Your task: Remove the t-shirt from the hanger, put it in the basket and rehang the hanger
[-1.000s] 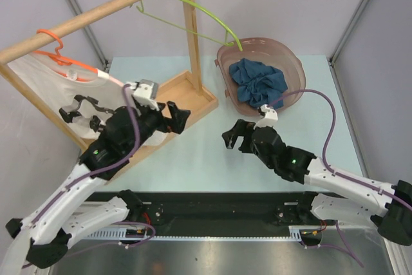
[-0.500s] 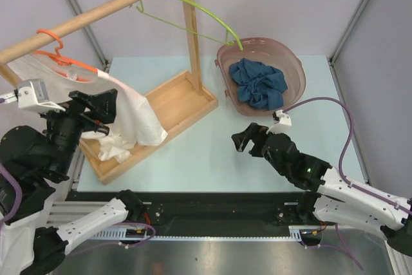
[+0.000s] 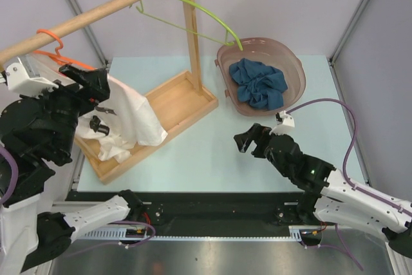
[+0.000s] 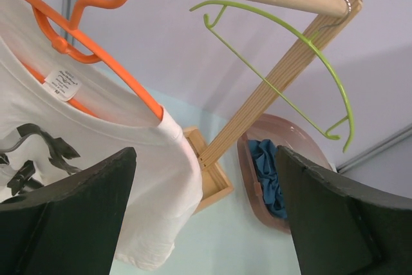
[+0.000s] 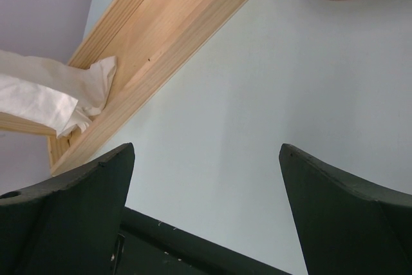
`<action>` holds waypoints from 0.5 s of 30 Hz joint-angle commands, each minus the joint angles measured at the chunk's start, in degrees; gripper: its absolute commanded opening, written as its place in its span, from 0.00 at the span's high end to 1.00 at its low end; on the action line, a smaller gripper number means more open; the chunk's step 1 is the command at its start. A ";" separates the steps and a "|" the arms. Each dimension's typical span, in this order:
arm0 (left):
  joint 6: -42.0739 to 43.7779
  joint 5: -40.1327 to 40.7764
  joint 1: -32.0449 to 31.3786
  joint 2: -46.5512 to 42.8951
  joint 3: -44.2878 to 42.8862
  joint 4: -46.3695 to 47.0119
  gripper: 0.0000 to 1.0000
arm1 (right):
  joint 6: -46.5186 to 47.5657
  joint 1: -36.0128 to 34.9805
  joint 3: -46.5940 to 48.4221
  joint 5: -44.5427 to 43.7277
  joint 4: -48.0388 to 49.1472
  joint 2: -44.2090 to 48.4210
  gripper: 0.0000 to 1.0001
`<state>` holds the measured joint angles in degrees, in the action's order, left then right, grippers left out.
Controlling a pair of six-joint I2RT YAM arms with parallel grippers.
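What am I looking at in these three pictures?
Two robot arms bolted to a table, each ending in a two-finger gripper. One picture looks down from above; the other two come from cameras on the wrists, so the dark shapes at their bottom corners are the fingers. A white t-shirt hangs on an orange hanger on a wooden rack; a bowl holds a blue cloth. The left gripper is open near the t-shirt, the right gripper open over the table. Neither holds anything.
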<state>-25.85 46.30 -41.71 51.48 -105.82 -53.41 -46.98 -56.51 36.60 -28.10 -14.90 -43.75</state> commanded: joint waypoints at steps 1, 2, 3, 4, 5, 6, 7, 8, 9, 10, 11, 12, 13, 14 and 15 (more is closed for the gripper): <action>-2.28 5.37 0.32 3.18 -4.21 -1.70 0.11 | -1.27 0.00 -0.21 -2.49 0.04 1.91 0.00; -2.19 5.72 1.10 4.14 -4.74 -1.96 0.11 | -1.27 0.00 -0.13 -2.75 0.13 2.00 0.00; -2.37 5.03 1.89 6.33 -5.44 -2.22 0.11 | -1.44 0.00 -0.21 -2.84 0.04 2.17 0.00; -2.72 3.89 3.20 7.48 -7.10 -3.71 0.11 | -1.53 0.00 -0.21 -2.75 -0.05 2.26 0.00; -3.85 2.92 6.61 8.62 -8.08 -4.68 0.11 | -1.62 0.00 -0.21 -2.67 -0.22 2.35 0.01; -4.82 0.30 8.91 10.72 -9.04 -5.91 0.11 | -1.80 0.00 0.05 -2.75 -0.40 2.35 0.00; -5.52 -0.94 11.45 11.53 -10.36 -7.75 0.13 | -1.80 0.00 0.05 -2.67 -0.83 2.44 0.00; -7.01 -1.04 15.57 12.06 -10.89 -8.63 0.18 | -1.88 0.00 0.14 -2.93 -1.10 2.61 0.00; -7.98 -0.34 17.00 12.84 -10.99 -9.86 0.23 | -1.80 -0.09 0.31 -2.93 -1.36 2.79 0.00; -8.17 -0.08 18.50 12.85 -10.12 -9.96 0.33 | -1.88 0.00 0.23 -3.02 -1.63 3.40 0.00; -9.12 0.80 19.90 12.85 -9.59 -9.87 0.35 | -1.97 0.00 0.31 -3.36 -1.54 3.49 0.00; -9.31 1.50 20.18 12.76 -8.62 -9.53 0.36 | -1.89 0.08 0.14 -3.45 -1.45 3.75 0.01; -9.31 2.29 20.27 12.94 -6.96 -8.30 0.35 | -1.97 -0.09 0.14 -3.37 -1.28 4.10 0.00; -9.92 2.65 20.62 13.20 -6.51 -8.29 0.34 | -1.97 -0.09 0.14 -3.37 -1.36 4.19 0.00; -10.19 3.26 20.79 13.64 -6.16 -8.03 0.31 | -1.89 -0.09 0.14 -3.37 -1.28 4.37 0.00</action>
<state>-33.12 47.72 -22.37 64.77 -113.43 -60.80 -48.01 -56.51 36.45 -28.97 -16.47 -40.88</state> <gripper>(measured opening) 0.661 0.994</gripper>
